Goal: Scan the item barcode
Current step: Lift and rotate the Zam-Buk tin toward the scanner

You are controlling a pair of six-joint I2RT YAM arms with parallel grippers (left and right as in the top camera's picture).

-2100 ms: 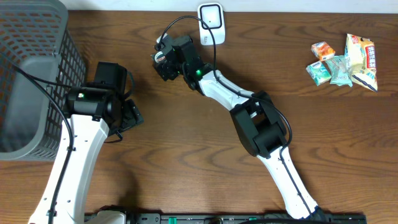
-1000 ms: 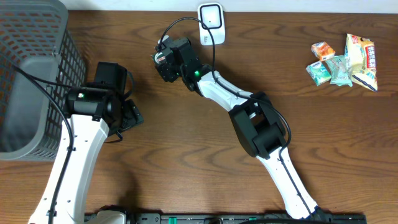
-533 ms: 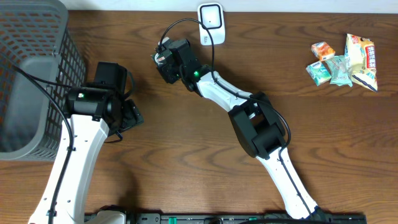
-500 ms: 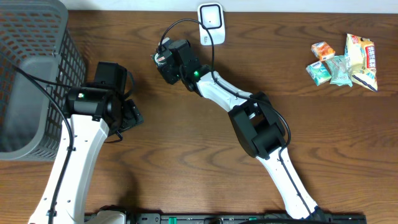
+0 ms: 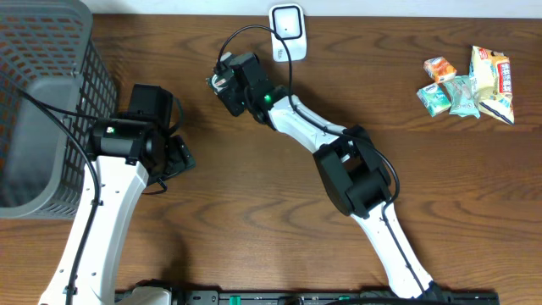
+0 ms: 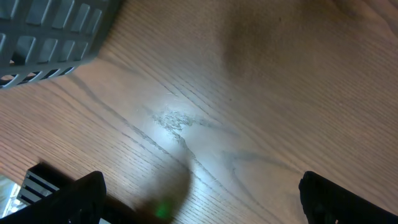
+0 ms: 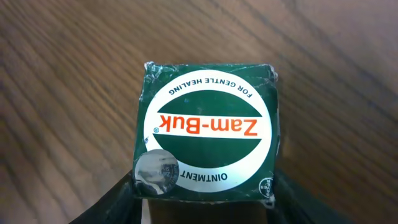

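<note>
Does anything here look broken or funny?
Yes, a little. The green Zam-Buk ointment box between the jaws of the right gripper looks battered: its top edge and corners are scuffed white and crinkled. In the right wrist view its label reads upside down. Nothing looks spilled.

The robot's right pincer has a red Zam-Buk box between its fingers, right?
Not quite: the Zam-Buk box is green, not red. The right wrist view shows it between the fingers of the right pincer.

Basket (image 5: 51,102) left, scanner (image 5: 287,24) rear centre, packets (image 5: 470,82) right.
</note>
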